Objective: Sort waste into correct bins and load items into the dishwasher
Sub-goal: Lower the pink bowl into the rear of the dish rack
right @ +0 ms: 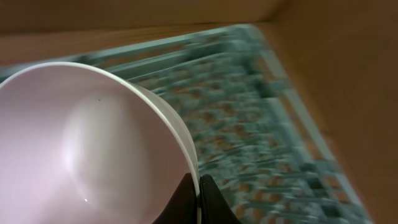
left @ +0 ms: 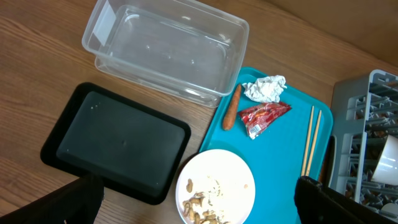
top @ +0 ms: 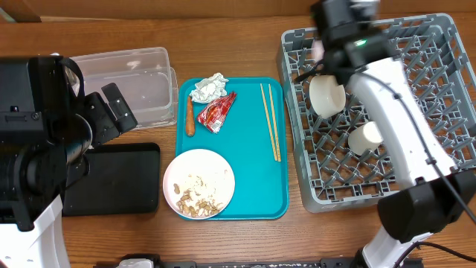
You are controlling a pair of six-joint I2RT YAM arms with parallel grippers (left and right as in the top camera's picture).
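Over the square grey plastic dish rack, the right end effector was clamped tight on the pinkish round bowl's rim.
Left end effector gaped wide, empty, near the flat black rectangular tray.

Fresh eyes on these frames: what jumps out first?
The right gripper is pinching the rim of a white bowl above the grey dish rack. In the middle, the teal tray holds a plate with food scraps, a crumpled napkin and a red wrapper. The left gripper hangs open near the black tray and clear tub.
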